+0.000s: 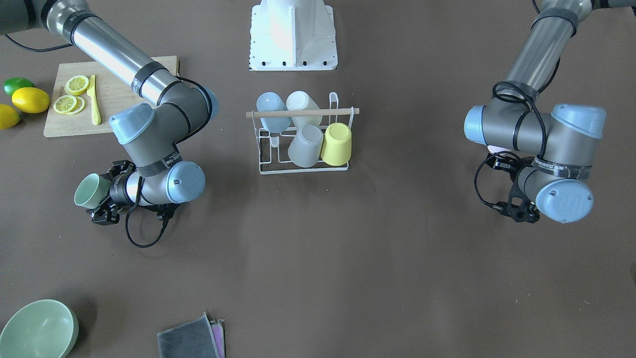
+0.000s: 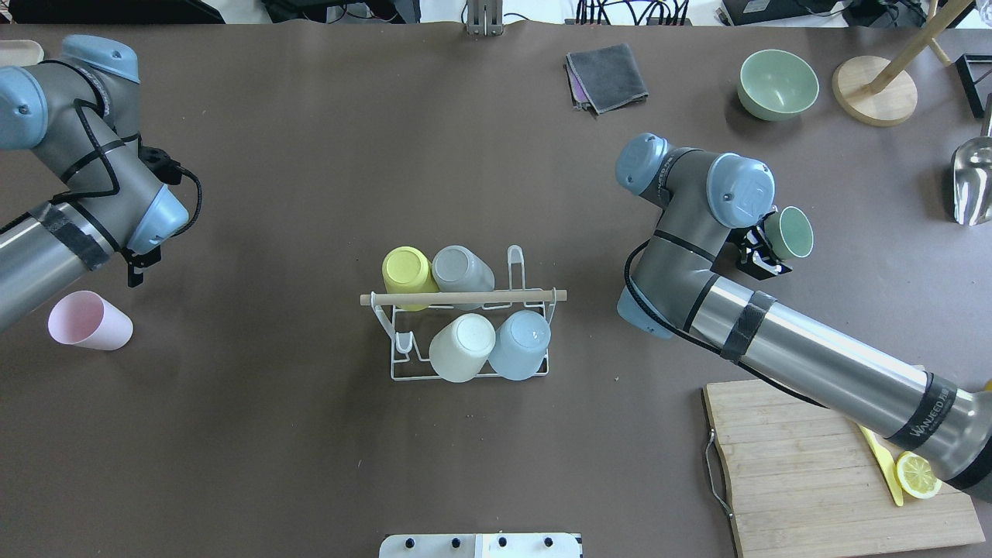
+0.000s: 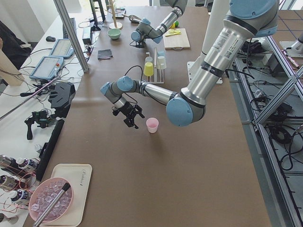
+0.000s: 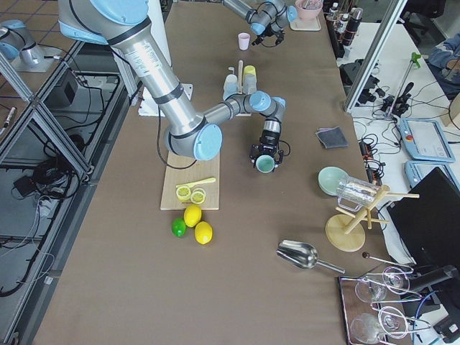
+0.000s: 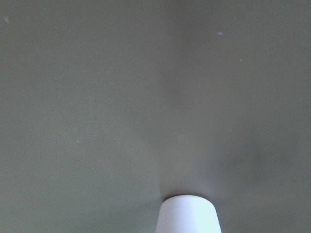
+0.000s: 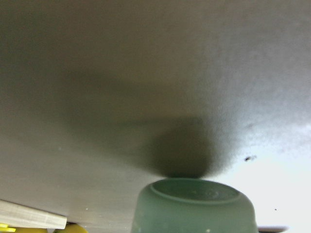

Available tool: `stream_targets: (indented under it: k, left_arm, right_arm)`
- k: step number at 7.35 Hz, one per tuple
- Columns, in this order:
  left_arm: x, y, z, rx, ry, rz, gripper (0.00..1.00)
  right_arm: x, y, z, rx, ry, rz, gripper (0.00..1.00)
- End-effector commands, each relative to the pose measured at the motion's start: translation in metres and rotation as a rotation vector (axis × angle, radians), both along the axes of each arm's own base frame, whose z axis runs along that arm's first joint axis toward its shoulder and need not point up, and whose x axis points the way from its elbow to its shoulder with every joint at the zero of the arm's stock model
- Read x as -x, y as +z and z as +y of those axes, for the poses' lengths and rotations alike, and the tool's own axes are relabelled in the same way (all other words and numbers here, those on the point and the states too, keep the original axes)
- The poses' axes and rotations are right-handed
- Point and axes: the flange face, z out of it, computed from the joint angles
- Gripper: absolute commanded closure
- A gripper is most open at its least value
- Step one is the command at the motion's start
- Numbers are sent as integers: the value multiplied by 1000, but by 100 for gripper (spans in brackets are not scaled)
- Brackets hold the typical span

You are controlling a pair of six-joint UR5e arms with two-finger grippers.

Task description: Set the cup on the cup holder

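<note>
The cup holder [image 2: 398, 366], a white wire rack with a wooden rod [image 2: 463, 296] across its top, stands mid-table and carries several upturned cups: yellow, grey, white and blue. It also shows in the front view [image 1: 266, 159]. My right gripper [image 2: 767, 249] is closing on a green cup [image 2: 790, 232], well right of the rack. The green cup fills the bottom of the right wrist view [image 6: 194, 206]. My left gripper [image 2: 141, 265] is empty and looks open, just beside a pink cup [image 2: 89, 320] standing far left.
A wooden cutting board [image 2: 806, 457] with lemon slices and a yellow knife lies near the right arm's base. A green bowl [image 2: 777, 84], a folded grey cloth [image 2: 607, 75] and a wooden stand [image 2: 876, 89] sit at the far edge. Lemons and a lime [image 1: 22, 99] lie beside the board.
</note>
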Motion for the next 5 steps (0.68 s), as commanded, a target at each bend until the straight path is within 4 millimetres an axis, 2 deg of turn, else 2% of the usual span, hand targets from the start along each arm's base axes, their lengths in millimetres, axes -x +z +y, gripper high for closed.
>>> stream_targets:
  k: [1,2,3,5]
  left_arm:
    - [-18,18,12,88,-13,14,1]
    - [-20,27,15,124,-22,10,1]
    - [-30,28,22,141,-4,-4,1]
    - [-32,37,27,164,8,-20,2]
  right_arm:
    - [0,-2,-1,-10,-3,3,62]
    - [0,-2,-1,-13,-4,5,62]
    - [-2,-3,-3,-15,-1,5,63]
    - [-6,-7,-6,-25,2,2,63]
